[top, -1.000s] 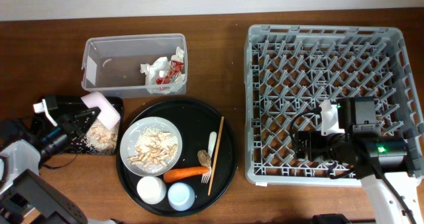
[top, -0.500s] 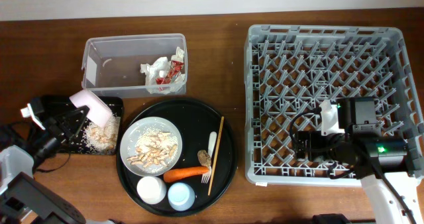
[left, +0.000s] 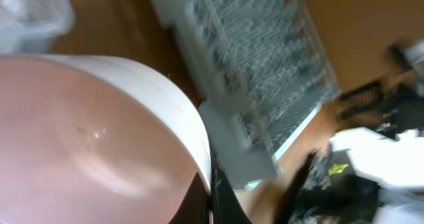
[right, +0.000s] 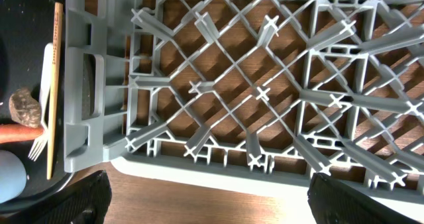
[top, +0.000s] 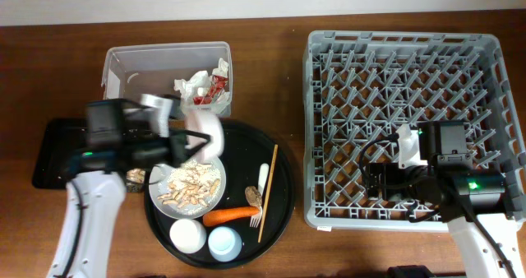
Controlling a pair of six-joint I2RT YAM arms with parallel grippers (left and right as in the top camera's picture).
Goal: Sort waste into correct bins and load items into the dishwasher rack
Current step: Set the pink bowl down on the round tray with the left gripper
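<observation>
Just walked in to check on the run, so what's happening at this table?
The left gripper holds a pink bowl above the black tray, beside the plate of food scraps. The right gripper hangs open over the grey dishwasher rack, holding nothing. A carrot and fork lie on the tray.

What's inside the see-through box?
Crumpled white and red wrappers sit at the right end of the box. The left arm covers part of its front edge, hiding anything there.

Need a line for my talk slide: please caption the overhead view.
Left tool holds a pink bowl above the plate of scraps on the black tray; right tool hovers over the gray rack.
</observation>
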